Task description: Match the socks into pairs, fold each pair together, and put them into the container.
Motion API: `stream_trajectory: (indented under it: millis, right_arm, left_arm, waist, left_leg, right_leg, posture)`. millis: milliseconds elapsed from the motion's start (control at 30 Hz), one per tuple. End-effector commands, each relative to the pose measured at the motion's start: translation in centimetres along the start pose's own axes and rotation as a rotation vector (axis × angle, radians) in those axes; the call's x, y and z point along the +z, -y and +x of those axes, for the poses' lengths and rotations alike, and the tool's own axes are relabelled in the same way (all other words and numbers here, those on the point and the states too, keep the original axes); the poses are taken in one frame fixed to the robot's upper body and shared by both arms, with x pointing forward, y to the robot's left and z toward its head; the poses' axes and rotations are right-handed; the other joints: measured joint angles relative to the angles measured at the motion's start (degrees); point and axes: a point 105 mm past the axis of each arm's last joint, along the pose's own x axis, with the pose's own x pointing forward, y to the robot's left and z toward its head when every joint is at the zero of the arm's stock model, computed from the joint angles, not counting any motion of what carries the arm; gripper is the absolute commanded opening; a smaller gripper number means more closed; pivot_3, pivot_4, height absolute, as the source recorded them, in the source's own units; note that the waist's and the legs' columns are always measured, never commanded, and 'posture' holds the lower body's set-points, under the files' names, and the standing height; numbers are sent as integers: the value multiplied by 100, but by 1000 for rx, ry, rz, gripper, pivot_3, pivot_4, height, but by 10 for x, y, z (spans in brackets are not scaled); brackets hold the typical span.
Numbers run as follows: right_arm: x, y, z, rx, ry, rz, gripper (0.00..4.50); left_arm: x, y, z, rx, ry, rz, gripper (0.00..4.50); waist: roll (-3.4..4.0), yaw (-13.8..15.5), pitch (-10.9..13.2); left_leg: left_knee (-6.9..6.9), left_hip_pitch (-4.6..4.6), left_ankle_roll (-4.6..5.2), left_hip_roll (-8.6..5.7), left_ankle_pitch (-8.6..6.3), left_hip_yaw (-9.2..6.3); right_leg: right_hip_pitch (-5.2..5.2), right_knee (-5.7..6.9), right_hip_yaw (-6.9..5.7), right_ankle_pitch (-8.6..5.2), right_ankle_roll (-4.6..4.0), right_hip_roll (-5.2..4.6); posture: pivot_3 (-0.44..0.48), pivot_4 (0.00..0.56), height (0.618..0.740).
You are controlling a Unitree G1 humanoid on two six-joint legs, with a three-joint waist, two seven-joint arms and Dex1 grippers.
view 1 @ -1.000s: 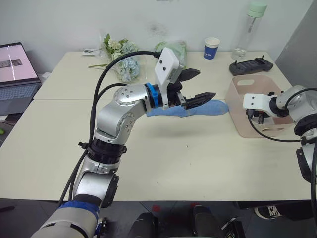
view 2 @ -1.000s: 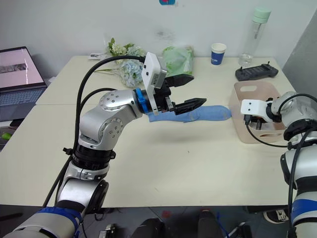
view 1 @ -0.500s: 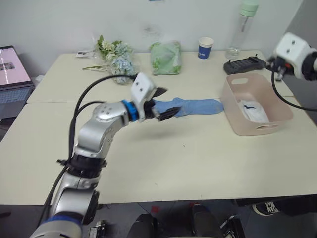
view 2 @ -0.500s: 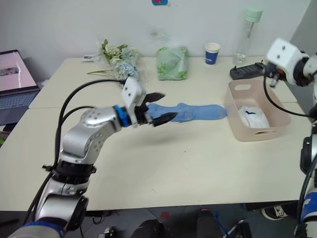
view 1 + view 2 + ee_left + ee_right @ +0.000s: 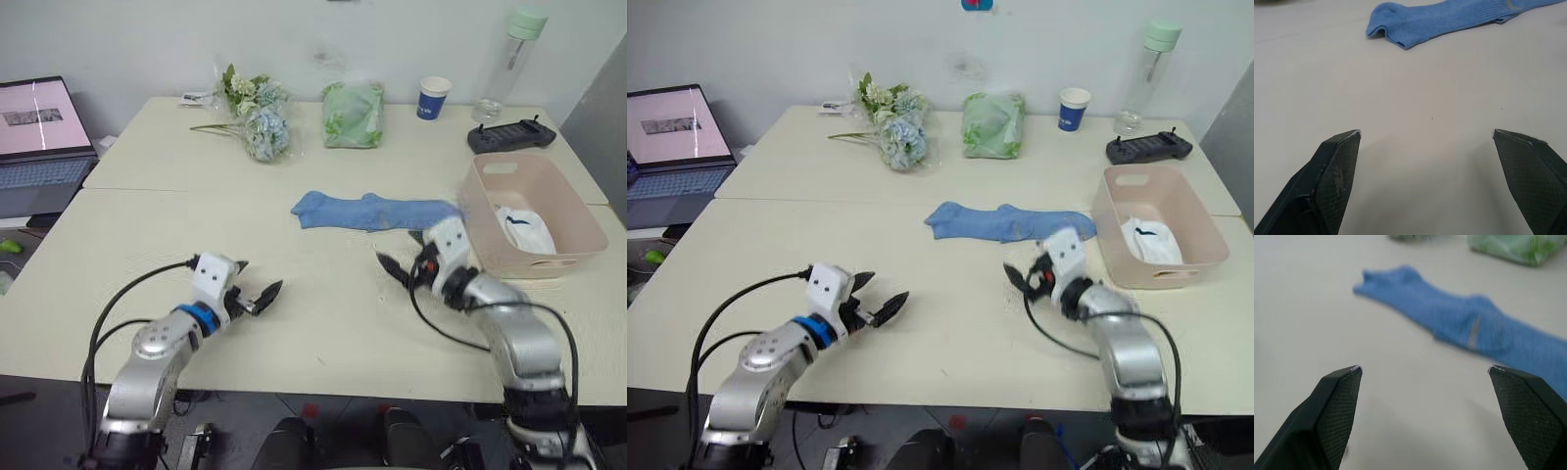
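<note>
Now the table [image 5: 323,323] carries the whole scene, and both arms have come down low over its near part; a second ago the left arm was raised over the middle of the table and the right one was at the pink tub [image 5: 563,191], then swung up high. That change reads as a reset: the white socks [image 5: 524,227] lie in the tub, so that pair looks done, and the blue pair is probably next.

The tub stands beyond the right gripper [image 5: 409,270], off to its outer side and near it. The blue socks [image 5: 372,210] lie stretched flat on the table, straight ahead of both sets of fingers, untouched and unfolded; they look like one long strip, and whether it is two socks overlapped I cannot tell for sure. One end reaches almost to the tub.

The left gripper [image 5: 257,291] hovers over bare table well short of the blue socks, its black fingers [image 5: 1334,161] spread wide with nothing between them. The right gripper sits closer to the socks, just short of the end nearest the tub, fingers likewise released and apart, empty.

Farther beyond the socks, well out of reach of the fingers, are a green cloth bundle [image 5: 353,103], a bunch of flowers [image 5: 257,116] and a paper cup [image 5: 432,97]
</note>
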Motion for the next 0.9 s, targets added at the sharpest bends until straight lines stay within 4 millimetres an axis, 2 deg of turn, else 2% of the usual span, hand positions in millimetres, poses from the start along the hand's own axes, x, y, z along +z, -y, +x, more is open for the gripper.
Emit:
stream_trajectory:
  millis: [33,133,300,400,533,700,767,833,900]
  right_arm:
    - [8,-6,-9,-17,45,-116,4477]
    - [9,-2,-5,-31,48,-126,4477]
    - [31,10,5,-56,117,-127,4477]
    - [41,13,9,-65,147,-128,4477]
    - [43,13,11,-68,150,-139,4477]
    - [44,13,12,-84,156,-131,4477]
    - [47,13,12,-92,163,-126,4477]
    - [50,13,12,-103,173,-123,4500]
    - [51,15,10,-121,177,-106,4500]
  left_arm:
    - [16,3,-5,24,77,29,4500]
    - [13,0,1,42,63,45,4500]
    - [27,-4,28,13,86,77,4500]
    - [36,-13,65,11,80,82,4500]
    - [44,-27,110,34,54,80,4500]
    - [49,-30,142,31,35,59,4500]
    - [44,-30,152,42,-10,38,4500]
    - [36,-29,157,48,-59,30,4108]
    - [38,-26,159,25,-44,43,3576]
  waist:
    - [5,-16,-3]
    - [5,-129,-4]
    - [1,-139,-6]
    - [-2,-109,-8]
    - [-19,-100,-18]
    - [-19,-177,-17]
    - [-19,-180,-17]
    - [-19,-180,-17]
    - [-20,-176,-17]
  left_leg:
    - [-5,15,0,4,0,2]
    - [-8,25,0,9,-1,8]
    - [-6,25,0,10,0,2]
    - [-7,20,0,8,0,1]
    - [2,16,0,-2,0,4]
    - [-4,14,0,0,0,3]
    - [-2,15,0,-1,0,3]
    - [-1,16,0,-2,0,3]
    - [0,16,0,-3,0,2]
  right_leg:
    - [11,2,0,0,0,4]
    - [14,7,4,0,-1,10]
    - [14,10,-4,0,-2,14]
    - [15,0,-4,0,-2,12]
    - [18,-3,-8,1,-1,10]
    - [7,-4,-4,1,-1,6]
    - [8,2,-8,1,-1,7]
    - [8,5,-6,1,0,7]
    - [9,4,-6,1,0,7]
  posture:
    - [0,150,740]
    - [0,150,740]
    - [0,150,740]
    - [0,150,740]
    - [0,150,740]
    - [0,150,740]
    - [0,150,740]
    - [0,150,740]
    - [0,150,740]
